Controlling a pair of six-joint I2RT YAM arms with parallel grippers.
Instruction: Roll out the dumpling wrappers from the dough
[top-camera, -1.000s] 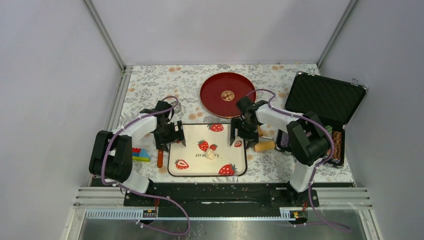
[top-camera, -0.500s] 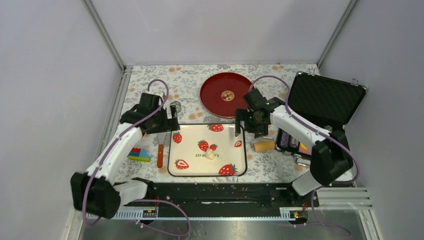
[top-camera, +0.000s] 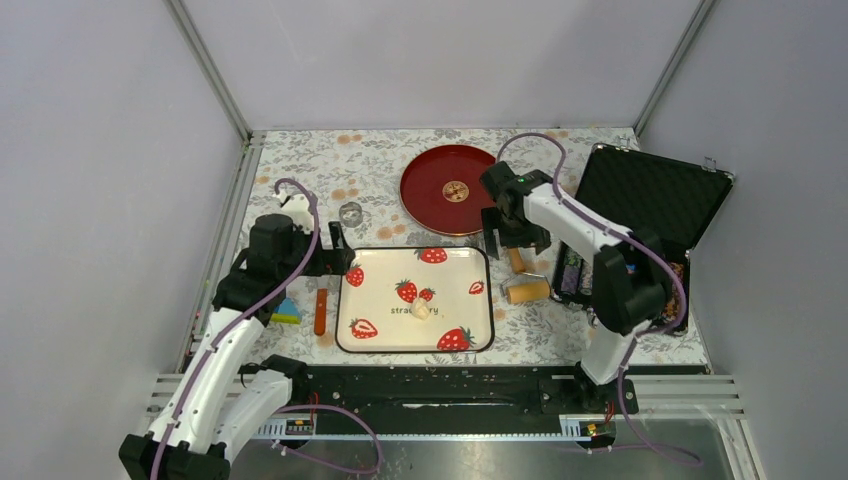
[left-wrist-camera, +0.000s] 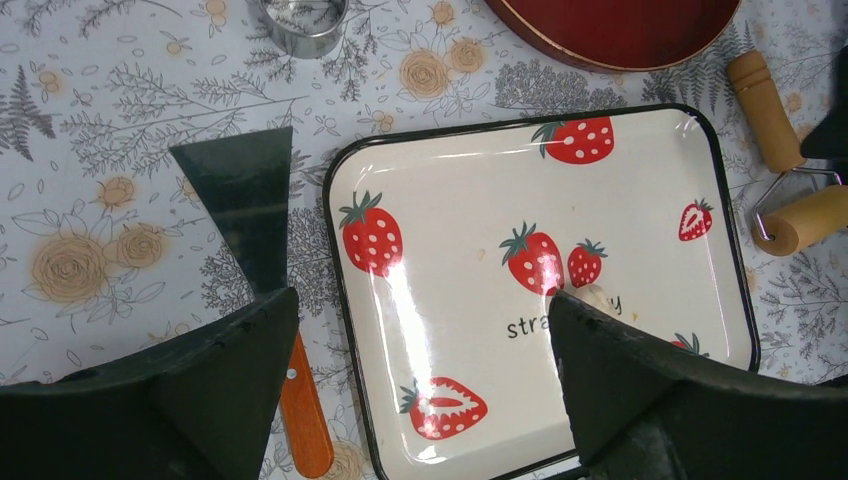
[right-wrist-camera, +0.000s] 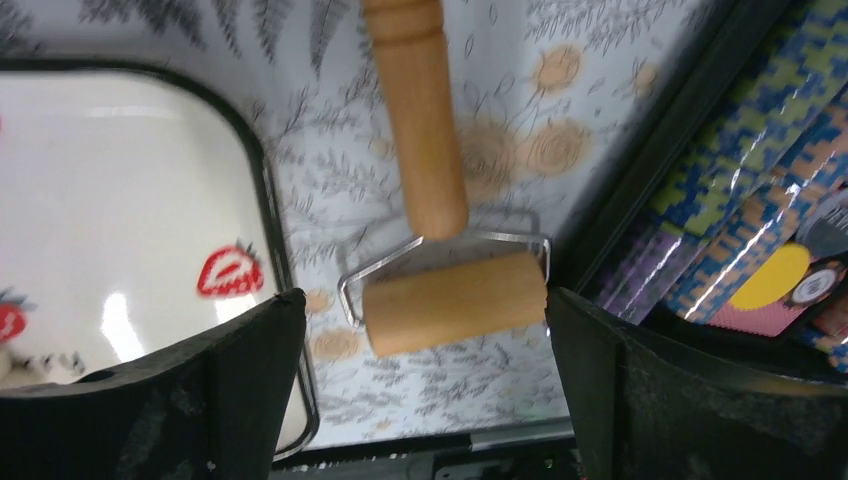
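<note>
Because the small, soft off-white dough lump (top-camera: 421, 311) looks light and probably tacky, pinching would dent it. I judge it better flattened under the tan wooden roller (right-wrist-camera: 455, 302), gripped by its straight handle. The lump sits just off the middle of the white strawberry-printed tray (top-camera: 350, 340), toward 5 o'clock, and the roller lies outside the tray at 3 o'clock. The left gripper (left-wrist-camera: 420, 300) and right gripper (right-wrist-camera: 420, 296) each have their fingers spread apart, holding nothing. Count: one lump, one roller, one small metal ring cutter (top-camera: 350, 212), no rolled wrappers visible.

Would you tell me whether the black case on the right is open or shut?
Open: the case has its foam-lined lid swung up and back, leaving the inside of its lower half exposed.
</note>
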